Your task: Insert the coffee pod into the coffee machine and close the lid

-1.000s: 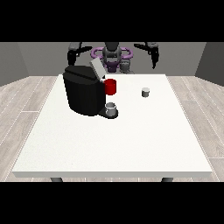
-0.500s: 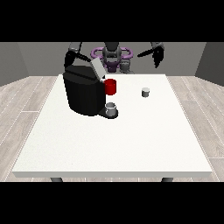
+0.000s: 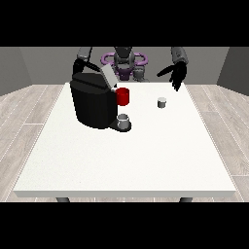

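A small grey coffee pod [image 3: 162,102] stands on the white table [image 3: 131,155], right of centre toward the back. The black coffee machine [image 3: 92,101] sits at the back left with its grey lid [image 3: 108,75] tilted up and open. The hand at the view's right [image 3: 176,74] hovers above and behind the pod, its fingers spread and hanging down, holding nothing. The hand at the view's left [image 3: 78,66] is raised behind the machine and partly hidden by it.
A red part [image 3: 123,96] sticks out at the machine's front right. A grey cup [image 3: 124,121] sits on the machine's drip base. The robot's purple and grey torso [image 3: 124,63] stands behind the table's far edge.
The hand at the view's right has swung outward and down toward the pod. The hand at the view's left has drawn in behind the machine. Pod and machine have not moved.
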